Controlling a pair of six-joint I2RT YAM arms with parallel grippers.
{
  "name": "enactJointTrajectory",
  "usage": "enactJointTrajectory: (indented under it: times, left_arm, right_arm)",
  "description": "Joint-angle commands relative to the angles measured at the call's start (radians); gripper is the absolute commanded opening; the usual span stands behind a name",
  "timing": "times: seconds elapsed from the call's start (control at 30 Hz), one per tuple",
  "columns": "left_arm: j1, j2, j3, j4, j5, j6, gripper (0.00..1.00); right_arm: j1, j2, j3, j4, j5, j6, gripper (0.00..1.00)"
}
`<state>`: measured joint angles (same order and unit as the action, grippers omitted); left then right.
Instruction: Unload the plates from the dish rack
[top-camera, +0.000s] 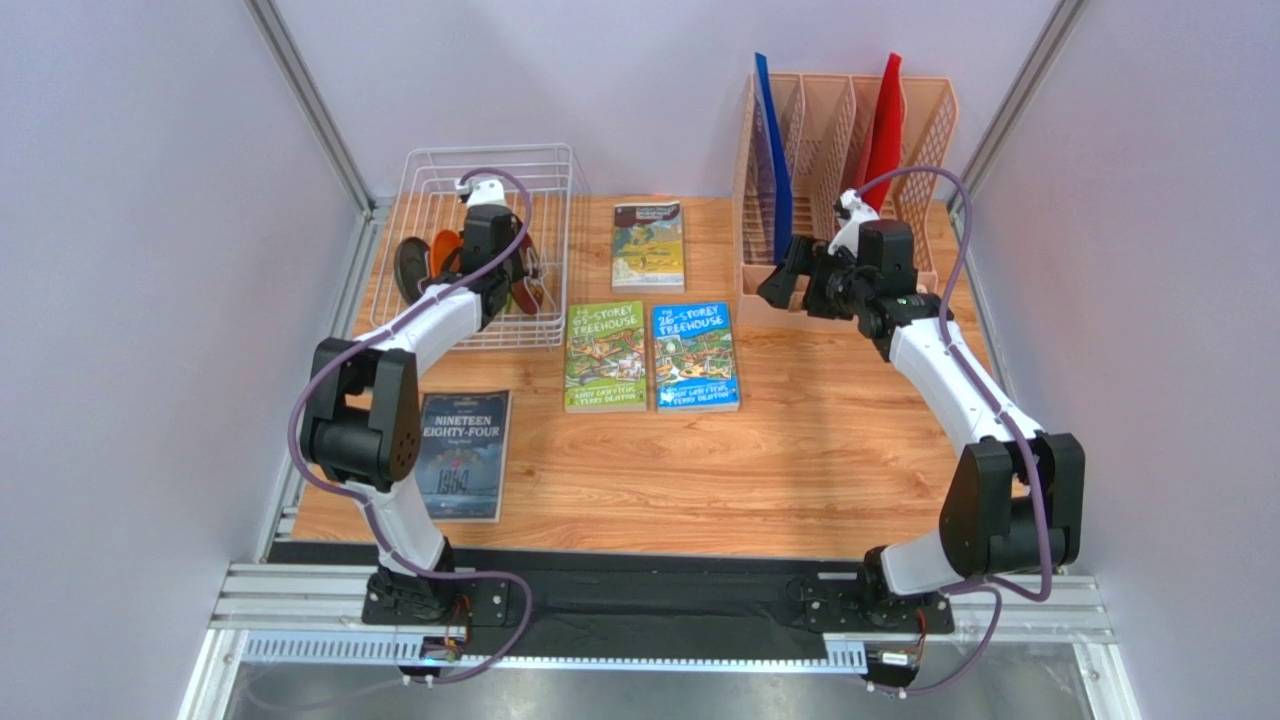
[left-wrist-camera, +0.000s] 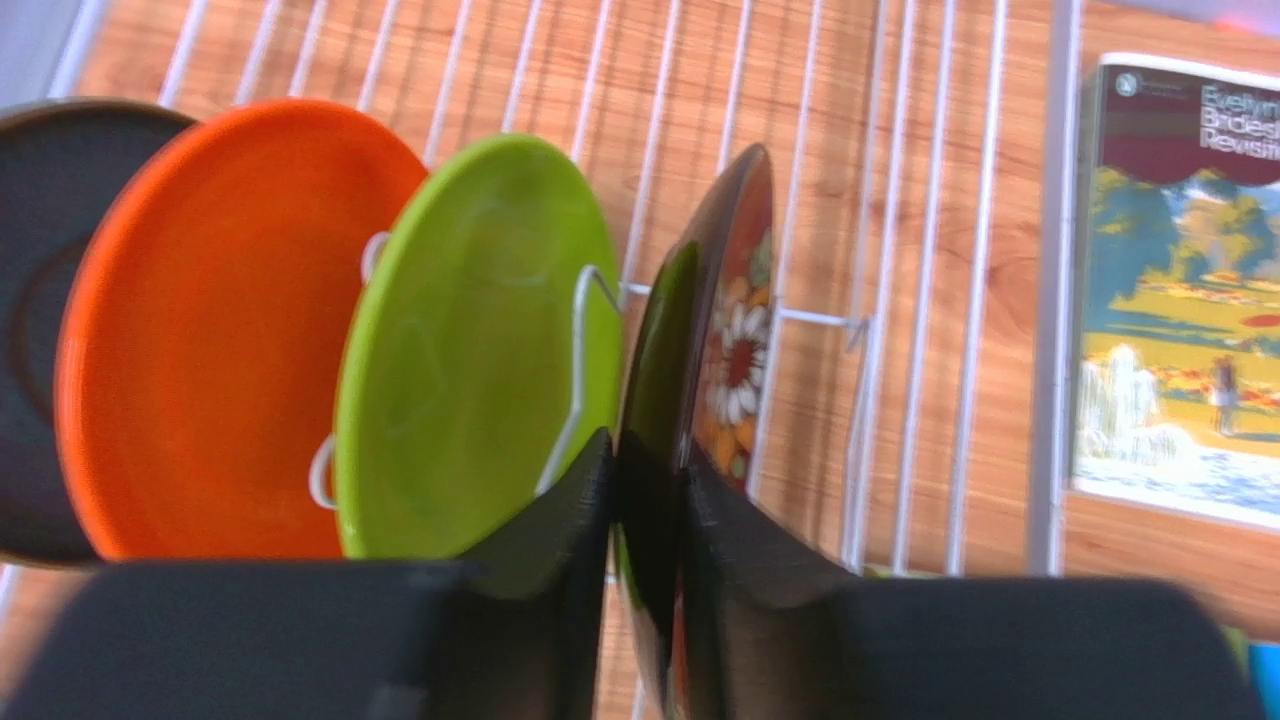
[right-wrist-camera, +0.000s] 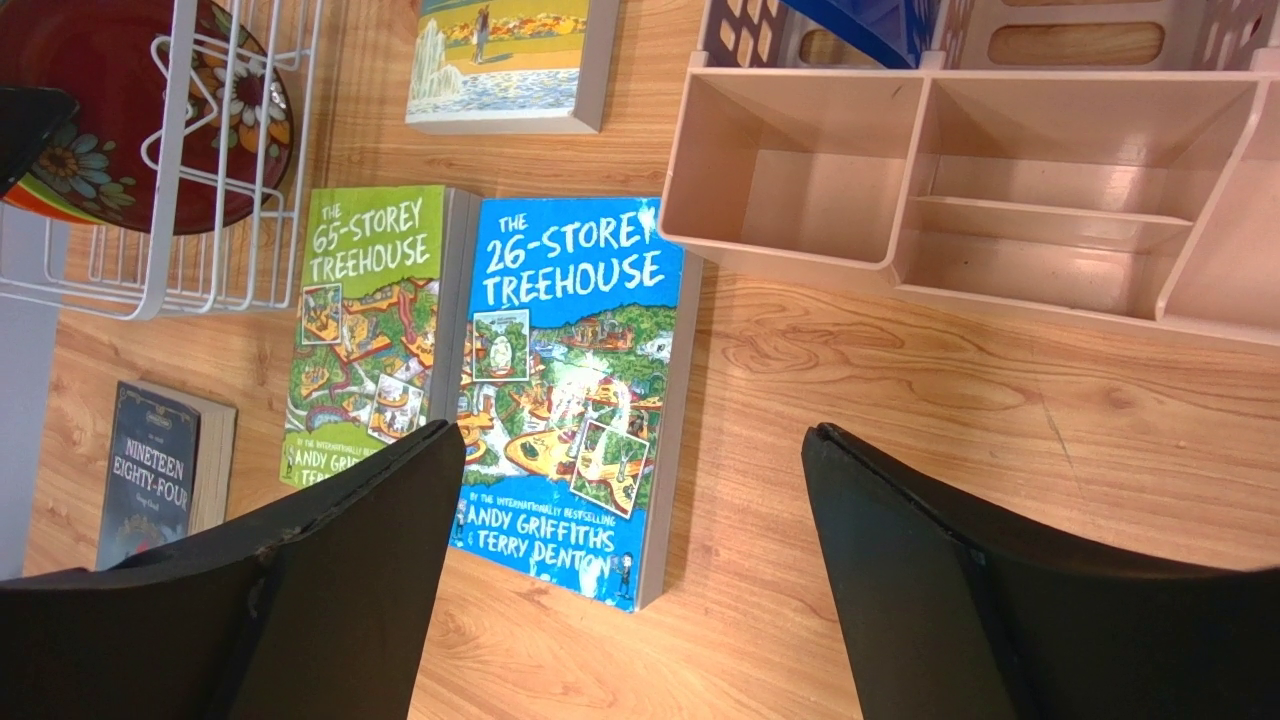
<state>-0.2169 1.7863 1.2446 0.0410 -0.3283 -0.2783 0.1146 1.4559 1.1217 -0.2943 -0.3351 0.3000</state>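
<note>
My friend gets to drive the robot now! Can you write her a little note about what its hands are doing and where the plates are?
Left gripper: jaws pinching the rim of the dark red plate, which stands in the dish rack and is not lifted yet.
Right gripper: jaws open, holding nothing, near the blue book.
Other plates: the dark grey plate, orange plate and lime green plate stand upright in the rack too.
Done: no plate is out.
Left to do: lift out all four.
</note>
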Motion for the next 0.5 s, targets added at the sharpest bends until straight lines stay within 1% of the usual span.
enactJointTrajectory:
  times: [0.0,0.07,0.1,0.13,0.27,0.47]
  left_arm:
    - [-0.010,-0.002,0.000,0.025,-0.005,-0.016,0.16]
    - [-0.018,-0.011,0.001,0.010,-0.018,-0.003,0.15]
    - [-0.028,-0.016,0.001,0.001,-0.031,0.019,0.12]
    - [-0.036,-0.025,0.000,-0.001,-0.052,0.028,0.00]
    - [-0.065,-0.045,-0.004,0.000,-0.113,0.065,0.00]
    - [-0.128,-0.097,0.024,0.011,-0.326,0.169,0.00]
  right_arm:
    - [0.000,0.008,0.041,0.034,-0.016,-0.012,0.89]
    - [0.000,0.012,0.041,0.034,-0.015,-0.013,0.89]
    - [0.002,0.014,0.041,0.032,-0.015,-0.012,0.89]
    - [0.000,0.015,0.043,0.027,-0.016,-0.012,0.89]
    - [0.000,0.024,0.046,0.026,-0.012,-0.002,0.89]
    - [0.003,0.009,0.044,0.000,0.007,-0.012,0.89]
